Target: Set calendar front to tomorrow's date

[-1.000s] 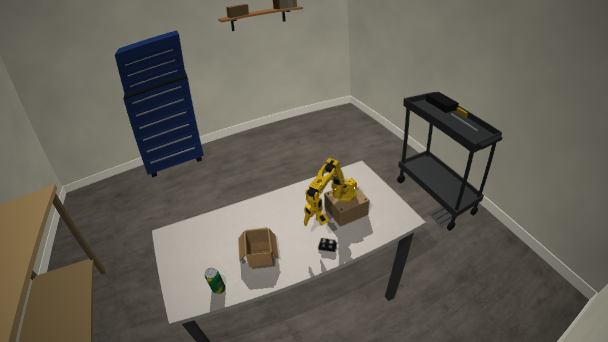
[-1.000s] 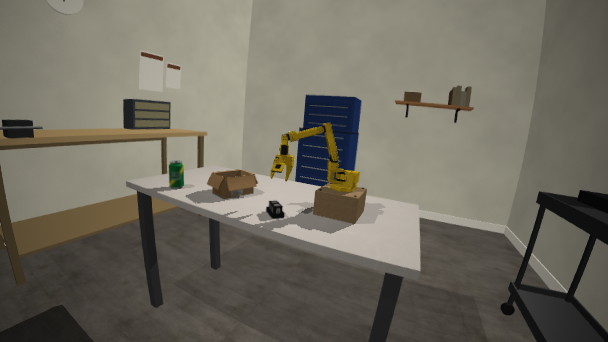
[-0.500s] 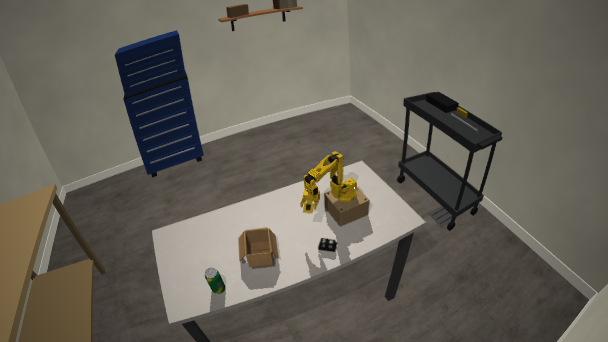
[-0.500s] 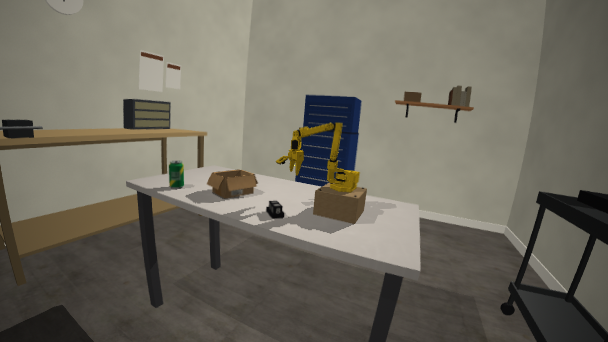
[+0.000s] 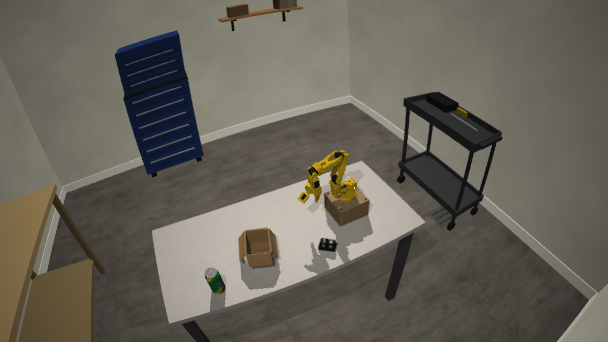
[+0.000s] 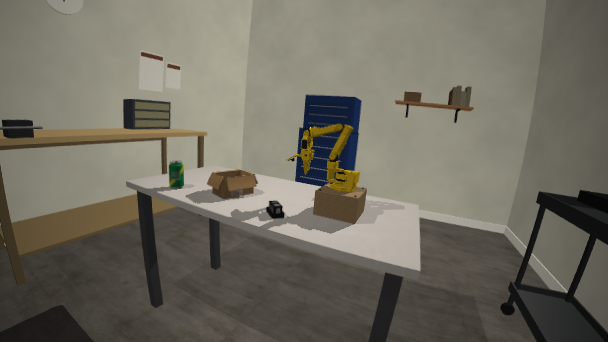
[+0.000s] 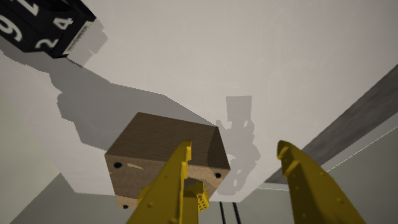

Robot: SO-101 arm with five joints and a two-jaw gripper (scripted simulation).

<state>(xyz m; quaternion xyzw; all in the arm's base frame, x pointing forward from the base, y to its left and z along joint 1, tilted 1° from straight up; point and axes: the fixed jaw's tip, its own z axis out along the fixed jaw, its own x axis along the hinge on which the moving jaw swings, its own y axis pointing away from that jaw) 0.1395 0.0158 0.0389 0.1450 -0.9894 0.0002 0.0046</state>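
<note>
Black calendar point(image 5: 327, 244) point(image 6: 275, 209) point(image 7: 50, 27), white-numbered, set on tabletop point(image 5: 295, 225) point(image 6: 300, 230) point(image 7: 200, 65); "2" and "4" shown on one side, wrist view's upper left.

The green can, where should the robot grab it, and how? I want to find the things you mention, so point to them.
Probably the upper part of the green can point(image 5: 216, 282) point(image 6: 176, 175), coming down from above, with the gripper point(image 5: 310, 199) point(image 6: 297, 166) point(image 7: 235, 144) on opposite sides. It stands upright with round, straight sides, and the open cardboard box point(image 5: 260, 259) point(image 6: 221, 188) stands between it and the arm.

Pincer point(image 5: 309, 198) point(image 6: 297, 165) point(image 7: 234, 145): matt yellow plastic look. Below it, mounting block point(image 5: 345, 212) point(image 6: 339, 205) point(image 7: 160, 137): grained wood. Tabletop point(image 5: 295, 220) point(image 6: 380, 235) point(image 7: 300, 60) beneath: matt, smooth-looking.
</note>
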